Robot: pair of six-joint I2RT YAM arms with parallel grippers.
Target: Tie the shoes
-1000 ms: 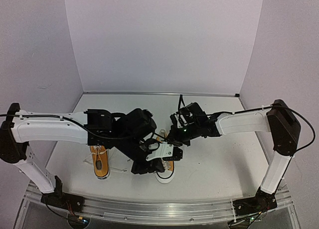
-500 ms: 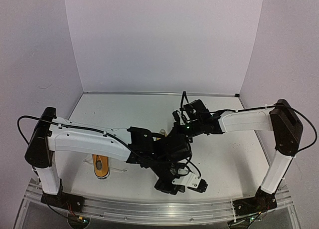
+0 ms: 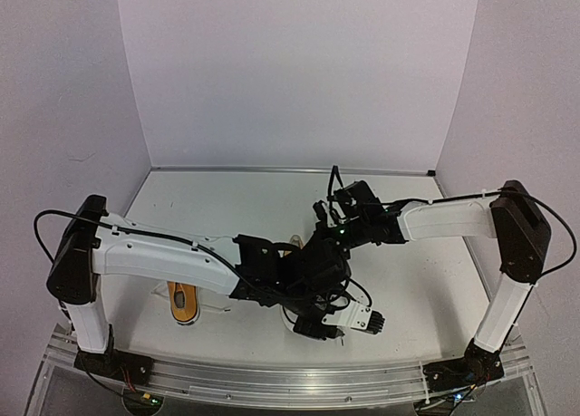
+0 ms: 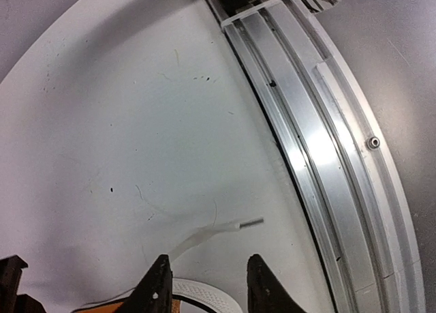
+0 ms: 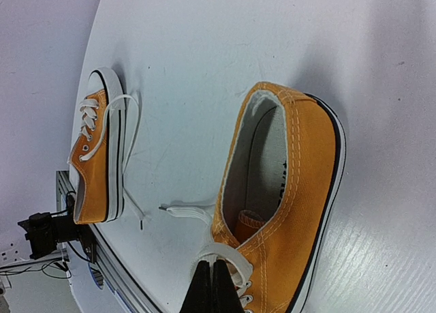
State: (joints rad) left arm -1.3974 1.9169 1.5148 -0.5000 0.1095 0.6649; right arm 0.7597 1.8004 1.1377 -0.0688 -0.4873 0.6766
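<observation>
Two orange shoes with white laces lie on the white table. In the right wrist view the near shoe point(image 5: 293, 183) stands upright with its opening facing me, and the other shoe point(image 5: 99, 156) sits far left. My right gripper point(image 5: 212, 269) is shut on a white lace loop point(image 5: 238, 253) at the near shoe's eyelets. My left gripper point(image 4: 206, 262) stands open above that shoe's white toe cap point(image 4: 204, 296). A loose lace end point(image 4: 218, 229) lies on the table just beyond its fingertips. From above, the left arm covers most of the near shoe.
The aluminium rail point(image 4: 320, 142) along the table's near edge runs close to the right of the left gripper point(image 3: 362, 322). The other shoe point(image 3: 184, 303) lies near the left arm's base. White walls close in the table at back and sides.
The left arm moved further right and towards the near edge of the table. Its jaws, shut before, have opened, and the lace end now lies free on the table. The right gripper barely moved.
</observation>
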